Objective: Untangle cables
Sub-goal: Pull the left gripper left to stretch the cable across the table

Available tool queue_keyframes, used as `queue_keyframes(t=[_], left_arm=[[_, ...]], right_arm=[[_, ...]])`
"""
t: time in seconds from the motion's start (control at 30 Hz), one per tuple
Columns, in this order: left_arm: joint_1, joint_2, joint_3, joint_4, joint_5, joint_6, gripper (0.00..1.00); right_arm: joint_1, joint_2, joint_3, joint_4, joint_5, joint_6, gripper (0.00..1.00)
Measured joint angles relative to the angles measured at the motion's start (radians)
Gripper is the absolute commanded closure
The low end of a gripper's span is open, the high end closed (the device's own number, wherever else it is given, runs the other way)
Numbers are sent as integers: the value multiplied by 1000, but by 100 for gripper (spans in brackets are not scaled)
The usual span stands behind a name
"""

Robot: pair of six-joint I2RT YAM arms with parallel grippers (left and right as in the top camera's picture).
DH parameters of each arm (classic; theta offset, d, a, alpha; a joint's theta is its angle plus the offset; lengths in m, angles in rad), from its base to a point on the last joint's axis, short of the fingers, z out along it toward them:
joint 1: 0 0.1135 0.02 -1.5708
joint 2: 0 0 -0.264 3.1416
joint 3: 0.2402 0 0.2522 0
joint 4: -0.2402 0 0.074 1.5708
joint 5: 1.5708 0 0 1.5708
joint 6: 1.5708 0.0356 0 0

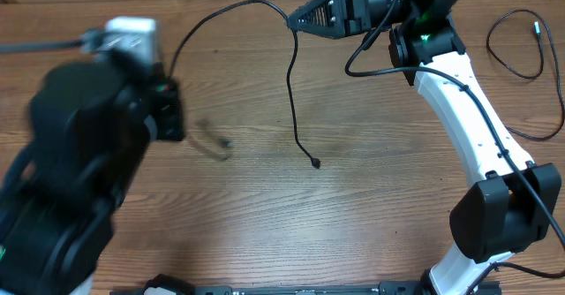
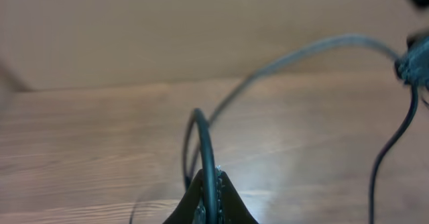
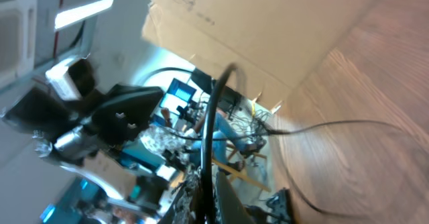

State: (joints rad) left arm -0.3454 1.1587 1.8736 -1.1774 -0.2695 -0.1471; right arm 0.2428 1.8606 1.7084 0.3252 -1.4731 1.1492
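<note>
Left gripper (image 2: 209,194) was clamped shut on the cable (image 1: 231,10), right gripper (image 1: 295,19) pinched on it farther along, plug end (image 1: 315,162) trailed toward the table (image 1: 371,215). Pull-apart step, by the looks; next it'd need to be laid straight, away from the other cable (image 1: 515,46).

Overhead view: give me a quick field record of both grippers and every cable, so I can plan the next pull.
left gripper: shut on held cable, left side, blurred overhead
right gripper: shut on same cable, far centre
held cable: arcs between both grippers, free end hangs from the right one
plug tip: mid-table, free
second cable: loose loop, far right, apart from both grippers
</note>
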Motion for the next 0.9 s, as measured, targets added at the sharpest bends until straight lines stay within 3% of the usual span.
queue_keyframes(t=[0.17,0.27,0.4,0.6,0.8,0.87,0.9], left_arm=[[0,-87,0,-5,-194,-38,96],[0,-119,1,-5,-302,-65,96],[0,-129,1,-9,-400,-90,96],[0,-128,1,-12,-509,-109,96],[0,-128,1,-17,-527,-166,96],[0,-128,1,-19,-506,-182,96],[0,-129,1,-19,-492,-188,96]], right_arm=[[-14,1,6,-418,83,-211,96],[-49,3,10,-726,224,-369,96],[-106,4,6,-1001,458,-504,96],[-198,4,6,-1228,766,-636,96],[-278,4,6,-1294,841,-724,96],[-282,4,6,-1294,811,-776,89],[-279,4,6,-1294,787,-806,79]])
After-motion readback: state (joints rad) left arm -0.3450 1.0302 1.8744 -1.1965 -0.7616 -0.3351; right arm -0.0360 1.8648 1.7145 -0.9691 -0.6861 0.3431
